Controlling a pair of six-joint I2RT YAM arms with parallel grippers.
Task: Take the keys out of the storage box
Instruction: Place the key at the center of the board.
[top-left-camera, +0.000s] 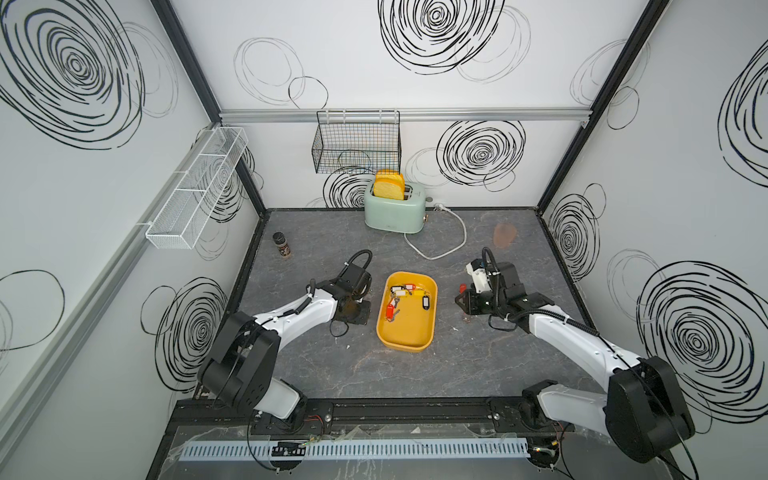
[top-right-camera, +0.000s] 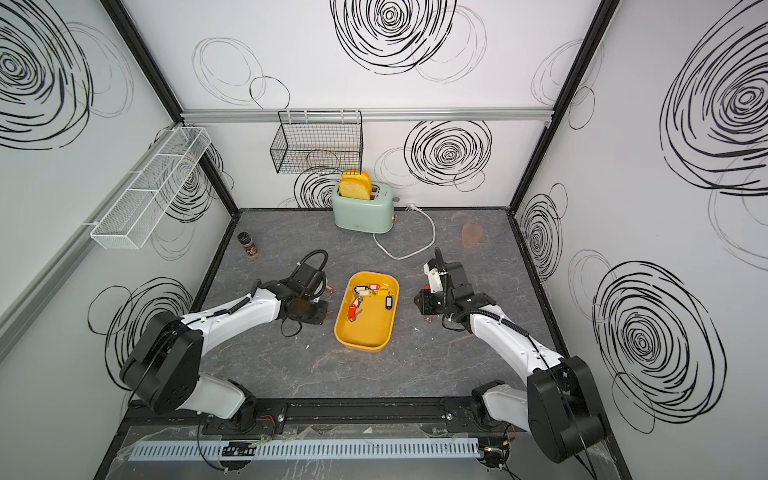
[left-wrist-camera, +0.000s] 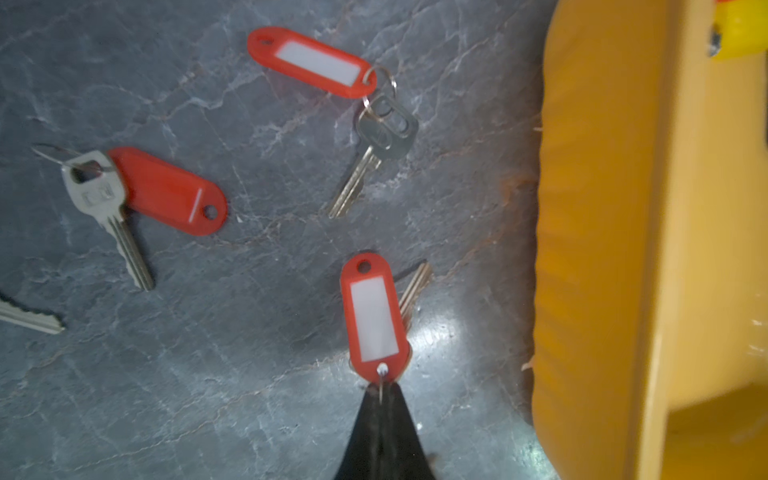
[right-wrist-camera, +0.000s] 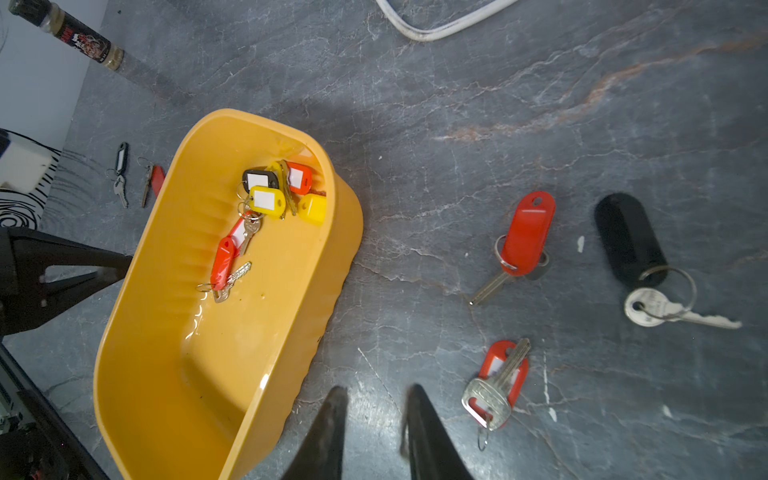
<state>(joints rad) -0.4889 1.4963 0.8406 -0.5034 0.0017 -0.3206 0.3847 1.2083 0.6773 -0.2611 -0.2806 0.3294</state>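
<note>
Left of the storage box (left-wrist-camera: 602, 249), a red-tagged key (left-wrist-camera: 374, 320) is pinched by the left gripper (left-wrist-camera: 380, 392); release is judged due. The right gripper (right-wrist-camera: 377, 388) is seen parted, empty.

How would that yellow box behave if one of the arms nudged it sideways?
The yellow box would probably slide rather than tip: it is shallow and wide, sitting flat on a smooth table. It looks like thin plastic holding only a few keys, so it is likely light. Its glossy walls may be slippery to grip.
</note>
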